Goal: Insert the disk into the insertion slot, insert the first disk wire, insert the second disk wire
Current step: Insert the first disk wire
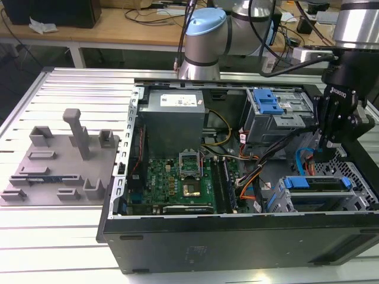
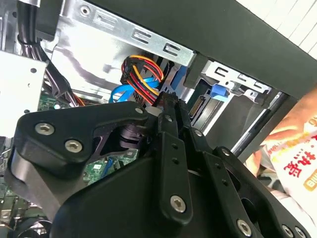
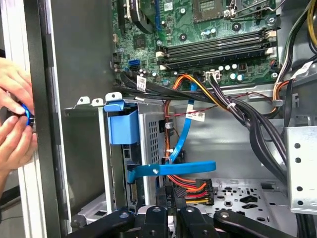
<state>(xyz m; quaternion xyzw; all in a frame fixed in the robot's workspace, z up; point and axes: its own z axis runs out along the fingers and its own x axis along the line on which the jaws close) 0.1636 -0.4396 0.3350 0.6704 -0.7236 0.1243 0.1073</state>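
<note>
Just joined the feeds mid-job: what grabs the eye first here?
The open computer case dominates the exterior view, with the gripper down inside at that view's right, shut on the first disk wire beside the disk. In the first wrist view, a person's hands are just outside the case wall.

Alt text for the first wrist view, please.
The gripper holds the first disk wire by its black plug, beside the blue-framed disk seated in the insertion slot. The second disk wire runs toward the motherboard; a person's hands are outside the case.
</note>
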